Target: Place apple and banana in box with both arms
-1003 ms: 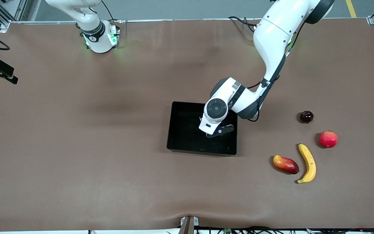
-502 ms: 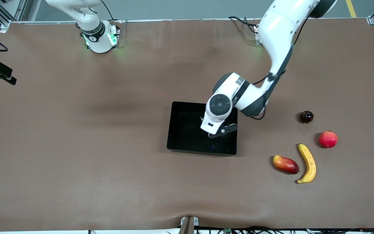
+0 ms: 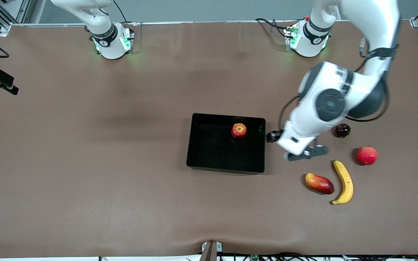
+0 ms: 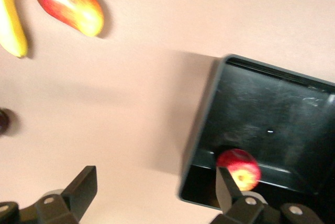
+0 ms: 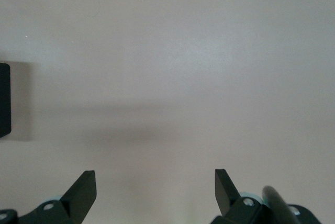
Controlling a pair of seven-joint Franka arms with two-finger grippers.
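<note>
Apple [image 3: 238, 130] in box [image 3: 209, 165]; banana [image 3: 344, 182] on table — left gripper [image 4: 154, 195] wide, empty, beside box; right gripper [image 5: 155, 190] wide, waiting.

High front camera facing both bases; downward wrist cameras, box [image 3: 201, 159] shared.

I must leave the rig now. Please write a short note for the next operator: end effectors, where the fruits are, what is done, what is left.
Left end effector: open, empty, over the table between the box and the loose fruit.
Right end effector: open, empty, waiting over bare table.
Apple: in the box, near the wall toward the left arm's end.
Banana: on the table beside the mango, toward the left arm's end.
Done: apple placed.
Left: pick the banana and put it in the box.
</note>
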